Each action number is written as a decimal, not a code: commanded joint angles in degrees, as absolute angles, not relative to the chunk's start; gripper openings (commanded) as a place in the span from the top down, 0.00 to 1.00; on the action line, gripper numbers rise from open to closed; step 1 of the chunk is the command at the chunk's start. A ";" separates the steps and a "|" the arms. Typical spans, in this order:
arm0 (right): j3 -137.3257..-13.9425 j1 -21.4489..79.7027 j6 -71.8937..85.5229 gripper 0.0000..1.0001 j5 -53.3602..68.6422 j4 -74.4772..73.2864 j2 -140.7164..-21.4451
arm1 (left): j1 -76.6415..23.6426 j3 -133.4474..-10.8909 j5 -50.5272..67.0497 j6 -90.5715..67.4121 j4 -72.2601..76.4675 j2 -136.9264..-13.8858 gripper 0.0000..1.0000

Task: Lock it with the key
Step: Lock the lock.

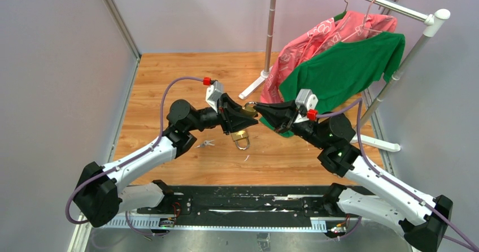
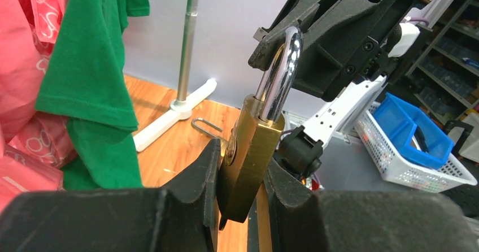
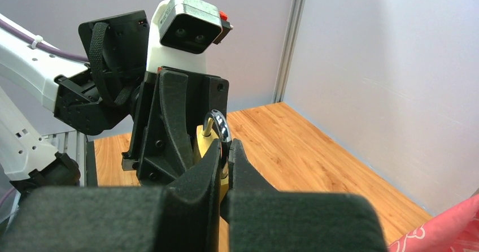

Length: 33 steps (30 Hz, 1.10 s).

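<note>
**A:** Left claw, quick?

**B:** I've got the left claw clamped on the brass padlock, up over the middle of the desk.

**A:** And the right?

**B:** My right claw is pinched fully closed, its tips at the top of the shackle. I can't tell if it's gripping anything. A second padlock lies on the desk below, toward the near edge.

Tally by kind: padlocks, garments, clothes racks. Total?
Padlocks: 2 (held padlock, table padlock)
Garments: 2 (pink garment, green garment)
Clothes racks: 1 (clothes rack)
Total: 5
</note>
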State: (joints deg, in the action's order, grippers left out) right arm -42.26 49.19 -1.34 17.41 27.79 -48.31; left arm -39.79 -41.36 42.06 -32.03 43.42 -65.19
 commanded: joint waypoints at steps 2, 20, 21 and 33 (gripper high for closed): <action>-31.73 54.75 1.64 1.00 28.59 -9.62 -57.54 | -41.07 -51.95 37.18 -33.96 68.55 -61.95 1.00; -38.91 54.60 -1.52 1.00 27.35 -17.09 -53.45 | -40.78 -49.86 37.82 -33.23 66.16 -60.84 1.00; -38.33 54.58 -1.34 1.00 27.91 -16.92 -53.55 | -40.78 -49.98 37.72 -33.04 66.29 -60.72 1.00; -32.14 56.16 2.95 1.00 27.49 -7.79 -60.49 | -40.08 -51.59 37.75 -32.05 69.55 -62.01 1.00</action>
State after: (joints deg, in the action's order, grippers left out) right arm -42.39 51.29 -0.73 14.41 28.21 -49.32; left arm -38.39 -41.36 44.49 -30.63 43.51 -65.19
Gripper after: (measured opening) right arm 0.021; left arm 0.242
